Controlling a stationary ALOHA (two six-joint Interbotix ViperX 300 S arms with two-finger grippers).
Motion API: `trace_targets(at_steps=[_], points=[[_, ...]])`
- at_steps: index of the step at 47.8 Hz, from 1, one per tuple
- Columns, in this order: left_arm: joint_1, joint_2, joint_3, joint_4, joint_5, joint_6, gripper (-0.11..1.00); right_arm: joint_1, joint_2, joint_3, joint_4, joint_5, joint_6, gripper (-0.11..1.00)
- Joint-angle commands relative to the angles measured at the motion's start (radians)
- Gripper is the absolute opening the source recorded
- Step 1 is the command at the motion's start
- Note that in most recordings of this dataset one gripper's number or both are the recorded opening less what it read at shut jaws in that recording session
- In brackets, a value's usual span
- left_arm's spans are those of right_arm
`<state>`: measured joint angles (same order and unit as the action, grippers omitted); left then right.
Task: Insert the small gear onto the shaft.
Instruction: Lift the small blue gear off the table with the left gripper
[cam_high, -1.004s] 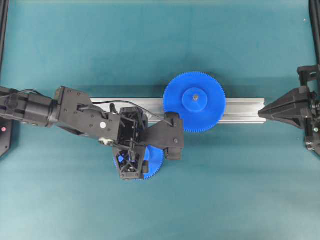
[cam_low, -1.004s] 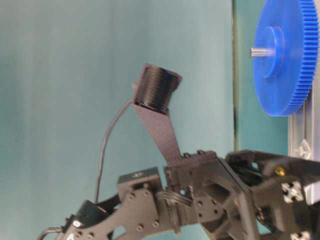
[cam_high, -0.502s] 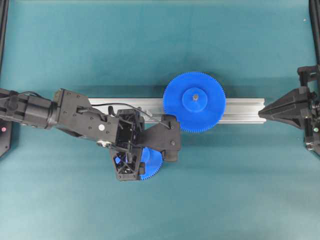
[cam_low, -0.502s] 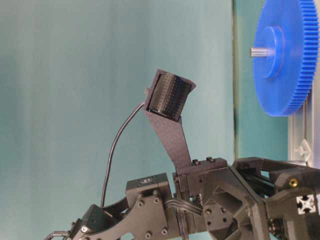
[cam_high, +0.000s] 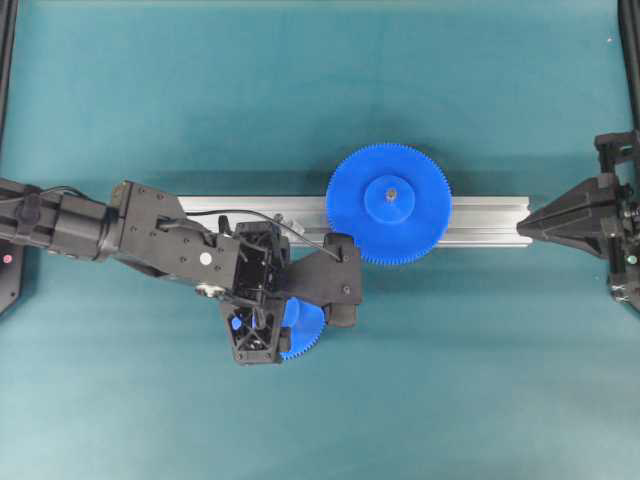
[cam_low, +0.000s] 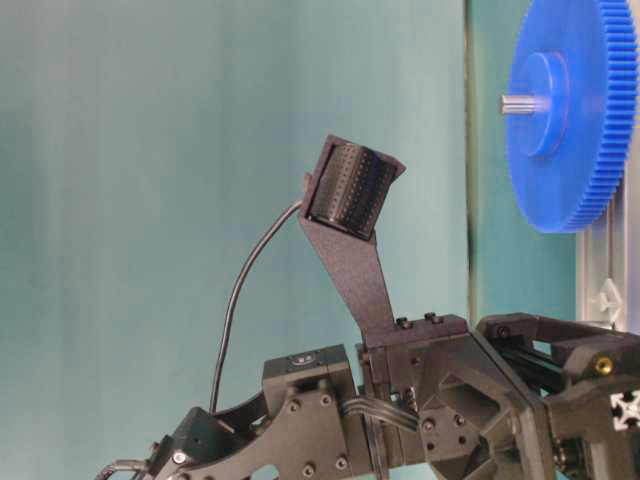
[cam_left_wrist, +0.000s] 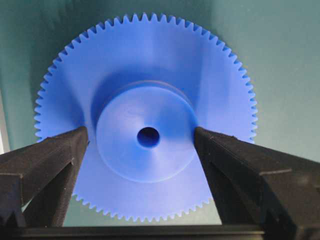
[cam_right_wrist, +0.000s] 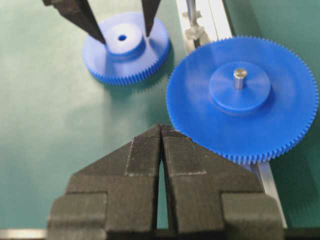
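Observation:
The small gear (cam_left_wrist: 147, 137) lies flat on the green mat in front of the rail, hub up; it also shows in the overhead view (cam_high: 305, 328) and the right wrist view (cam_right_wrist: 125, 47). My left gripper (cam_left_wrist: 140, 134) is open and down over it. Its jaws stand either side of the hub: the right finger (cam_left_wrist: 215, 150) touches the hub, the left finger (cam_left_wrist: 65, 150) is a sliver off it. The shaft (cam_right_wrist: 191, 12) stands on the rail beside the wider gear. My right gripper (cam_right_wrist: 161, 129) is shut and empty at the rail's right end (cam_high: 522, 228).
The wider blue gear (cam_high: 388, 204) with a grey pin tip sits on the aluminium rail (cam_high: 480, 220), also seen in the table-level view (cam_low: 570, 110). The left arm's camera mount (cam_low: 350, 190) sticks up above the wrist. Green mat lies all around.
The left arm has shifted slightly over the small gear; in the table-level view its camera mount has moved right. The gears and the right arm have not moved.

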<state>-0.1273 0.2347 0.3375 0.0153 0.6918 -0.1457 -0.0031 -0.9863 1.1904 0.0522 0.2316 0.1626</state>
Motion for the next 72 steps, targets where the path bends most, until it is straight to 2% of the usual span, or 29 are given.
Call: trace_targets(at_steps=[1,32,72], points=[[0.000,-0.012,-0.012,0.003,-0.005,-0.005,0.92,-0.002,0.005,-0.009,0.000,-0.006,0.009,0.06],[-0.015,-0.012,-0.026,0.003,-0.003,-0.018,0.92,-0.002,0.005,-0.009,0.000,-0.005,0.011,0.06],[-0.014,0.008,0.002,0.003,-0.037,-0.021,0.92,0.003,0.003,-0.014,0.000,-0.005,0.011,0.06]])
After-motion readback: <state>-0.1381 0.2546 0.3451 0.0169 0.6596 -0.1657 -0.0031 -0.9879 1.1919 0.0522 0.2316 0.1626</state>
